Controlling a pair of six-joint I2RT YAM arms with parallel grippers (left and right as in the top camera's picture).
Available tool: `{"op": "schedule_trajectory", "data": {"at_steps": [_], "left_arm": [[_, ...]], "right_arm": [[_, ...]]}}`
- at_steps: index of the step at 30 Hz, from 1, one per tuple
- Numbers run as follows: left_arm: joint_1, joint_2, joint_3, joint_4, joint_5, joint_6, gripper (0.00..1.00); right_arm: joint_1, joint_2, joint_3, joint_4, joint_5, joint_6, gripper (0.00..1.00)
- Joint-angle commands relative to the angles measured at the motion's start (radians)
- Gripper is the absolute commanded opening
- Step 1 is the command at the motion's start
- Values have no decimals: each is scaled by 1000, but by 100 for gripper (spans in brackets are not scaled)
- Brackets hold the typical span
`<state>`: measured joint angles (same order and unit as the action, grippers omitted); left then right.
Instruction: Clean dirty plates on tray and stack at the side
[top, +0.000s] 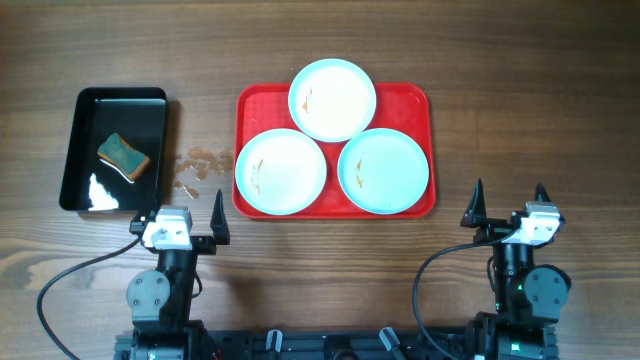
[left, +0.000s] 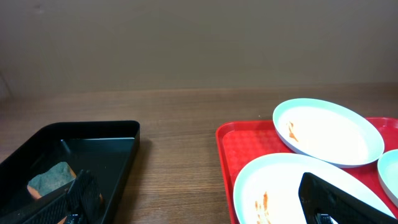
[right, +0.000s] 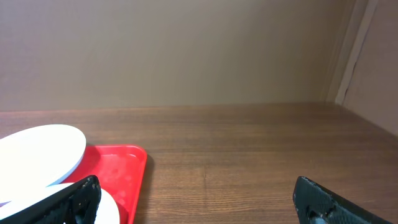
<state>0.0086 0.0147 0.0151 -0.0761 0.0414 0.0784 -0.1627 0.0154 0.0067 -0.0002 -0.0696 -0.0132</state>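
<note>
Three pale blue-white plates lie on the red tray (top: 252, 100): a back plate (top: 332, 98), a front-left plate (top: 281, 171) and a front-right plate (top: 384, 170), each with small orange-brown smears. The left wrist view shows the tray (left: 233, 149), the back plate (left: 326, 130) and the front-left plate (left: 280, 186). The right wrist view shows the tray corner (right: 121, 165) and a plate (right: 37, 149). My left gripper (top: 186, 216) is open and empty, near the table's front, left of the tray. My right gripper (top: 508, 205) is open and empty, front right of the tray.
A black tray (top: 90, 110) at the left holds a green and orange sponge (top: 123, 156); both show in the left wrist view, the tray (left: 118, 149) and the sponge (left: 53, 177). Orange-brown smears (top: 200, 165) mark the table between the two trays.
</note>
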Motion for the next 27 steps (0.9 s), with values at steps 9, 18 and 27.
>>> {"op": "schedule_trajectory", "data": {"at_steps": [9,18,27], "left_arm": [[6,-4,-9,0,-13,19,100],[6,-4,-9,101,792,-71,100],[6,-4,-9,488,1009,-114,100]], "right_arm": [[-5,-2,-2,2,11,2,100],[-5,-2,-2,2,11,2,100],[-5,-2,-2,2,11,2,100]]}}
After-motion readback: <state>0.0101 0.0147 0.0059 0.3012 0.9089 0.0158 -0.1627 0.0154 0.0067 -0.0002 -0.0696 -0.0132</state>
